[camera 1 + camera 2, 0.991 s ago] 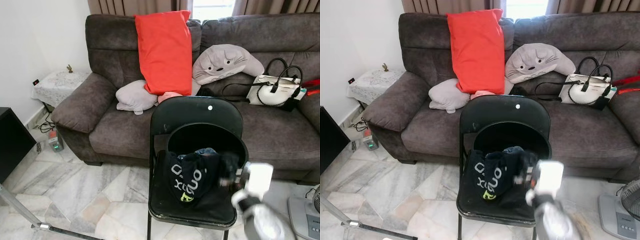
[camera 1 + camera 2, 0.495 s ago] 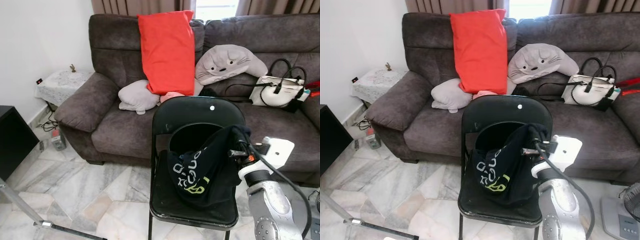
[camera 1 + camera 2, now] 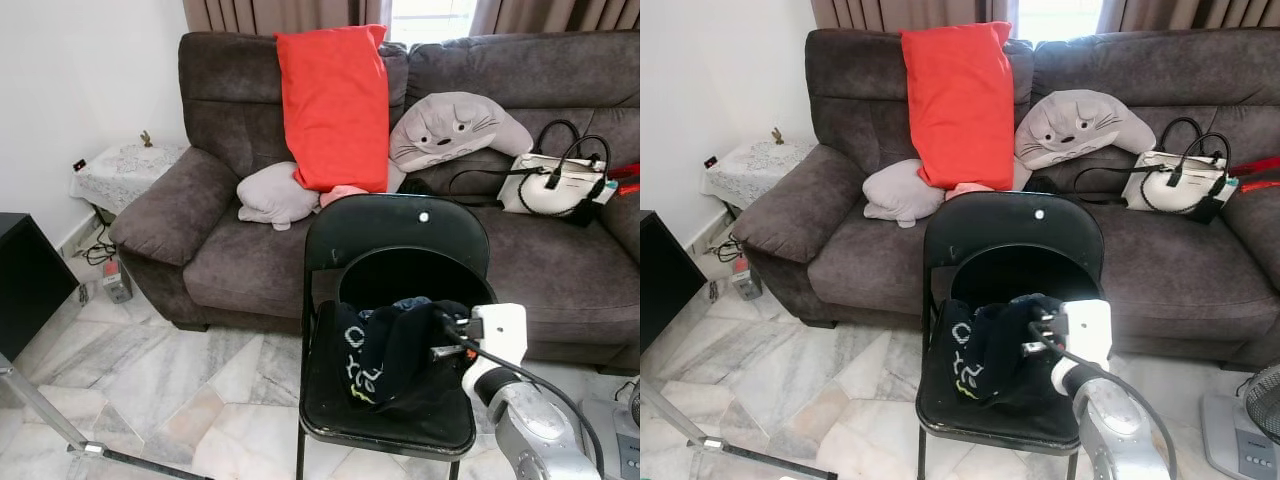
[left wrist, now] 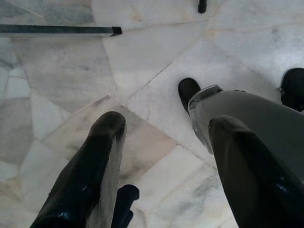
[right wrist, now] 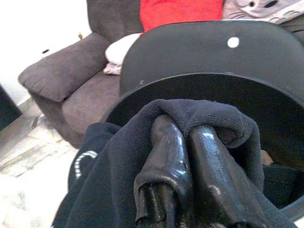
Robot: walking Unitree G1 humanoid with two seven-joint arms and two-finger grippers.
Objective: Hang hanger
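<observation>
Pinching a fold of the dark garment [image 5: 142,190], the right gripper [image 5: 185,142] has its fingers pressed together over the black folding chair [image 3: 395,235] (garment heaped on the seat). Behind, at 12 o'clock, stands the brown sofa [image 3: 180,215]. Left gripper [image 4: 164,142] hangs spread above the marble floor [image 4: 61,80].

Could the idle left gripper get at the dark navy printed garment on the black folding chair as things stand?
Probably not without moving first. The left gripper hangs open, pointing down at the marble floor, away from the dark navy printed garment on the black folding chair, which the right gripper already pinches.
</observation>
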